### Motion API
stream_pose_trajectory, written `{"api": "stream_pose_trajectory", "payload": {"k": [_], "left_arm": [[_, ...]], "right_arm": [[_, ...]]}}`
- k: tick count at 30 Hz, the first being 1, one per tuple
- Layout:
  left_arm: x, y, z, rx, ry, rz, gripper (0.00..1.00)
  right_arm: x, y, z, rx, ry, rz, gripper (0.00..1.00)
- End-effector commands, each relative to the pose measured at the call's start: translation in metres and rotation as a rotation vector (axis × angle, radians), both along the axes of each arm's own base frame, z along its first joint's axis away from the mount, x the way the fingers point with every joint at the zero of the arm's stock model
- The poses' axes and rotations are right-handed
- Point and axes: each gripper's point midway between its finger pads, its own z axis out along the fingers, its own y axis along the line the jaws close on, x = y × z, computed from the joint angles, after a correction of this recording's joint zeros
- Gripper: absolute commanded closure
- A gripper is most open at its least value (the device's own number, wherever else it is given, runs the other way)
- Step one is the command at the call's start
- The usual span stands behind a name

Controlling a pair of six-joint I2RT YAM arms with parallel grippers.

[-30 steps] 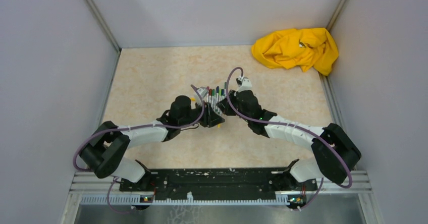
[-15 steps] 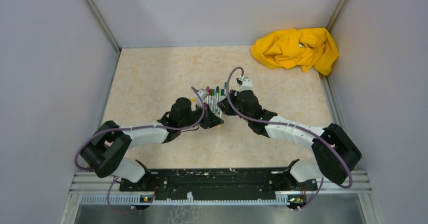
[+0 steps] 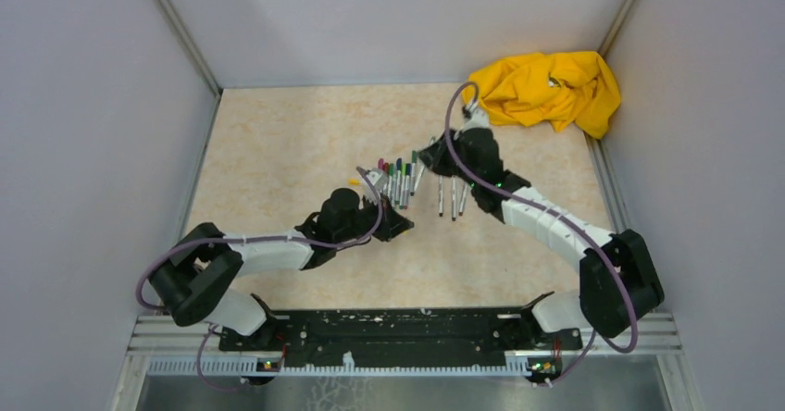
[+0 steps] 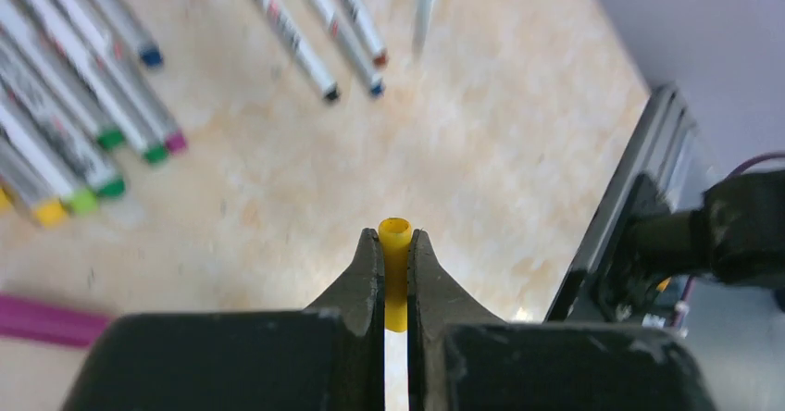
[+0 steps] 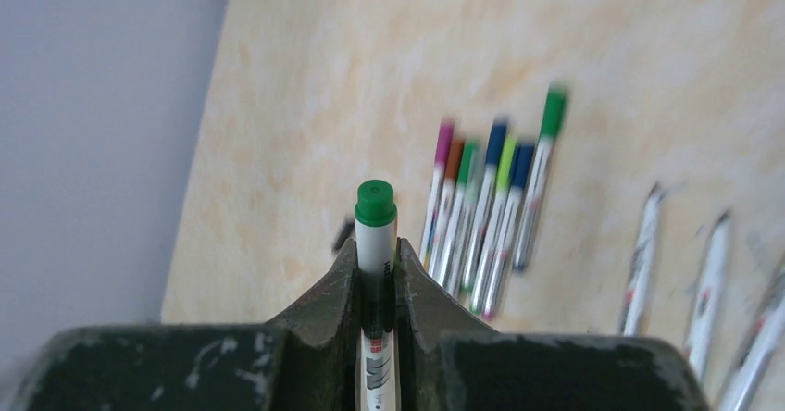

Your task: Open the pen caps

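Observation:
My left gripper (image 4: 395, 237) is shut on a small yellow pen cap (image 4: 395, 277), which stands up between the jaws above the table. In the top view this gripper (image 3: 396, 227) sits just in front of a row of capped pens (image 3: 396, 178). My right gripper (image 5: 376, 249) is shut on a grey-white pen (image 5: 375, 244) with a green end that points away from the camera. In the top view it (image 3: 428, 152) is behind the pen row, at its far right. Three more pens (image 3: 452, 196) lie to the right of the row.
A crumpled yellow cloth (image 3: 546, 87) lies in the far right corner. Grey walls enclose the table on three sides. A magenta piece (image 4: 42, 320) lies at the left edge of the left wrist view. A black rail (image 3: 398, 332) runs along the near edge.
The two grippers were together at the pen row and have come apart. The right arm swung back and right with the pen. The left gripper hardly moved but closed on the yellow cap.

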Motion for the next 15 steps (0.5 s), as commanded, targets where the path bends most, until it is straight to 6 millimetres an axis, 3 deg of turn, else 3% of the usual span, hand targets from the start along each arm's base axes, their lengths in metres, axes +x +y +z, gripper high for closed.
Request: {"api": "stream_pose_trajectory", "payload": {"k": [1,3,6,13,15], "left_arm": [[-0.031,0.02,-0.068,0.198,0.126,-0.031,1.0],[-0.032,0.022,-0.073,0.219,0.134,-0.018,1.0],[-0.028,0.03,-0.076,0.233,0.141,0.047,1.0],[0.019,0.083,-0.05,0.26,0.156,0.514,1.0],[0.032,0.104,-0.043,0.305,0.15,0.66,0.95]], "right_arm": [[0.071,-0.046,0.14,0.133,-0.333,-0.223,1.0],[0.077,-0.047,0.148,0.124,-0.341,-0.231,1.0],[0.082,-0.044,0.141,0.08,-0.318,-0.213,1.0],[0.072,-0.046,0.057,-0.106,-0.13,-0.182,1.0],[0.065,-0.048,0.029,-0.203,-0.078,-0.176,1.0]]}}
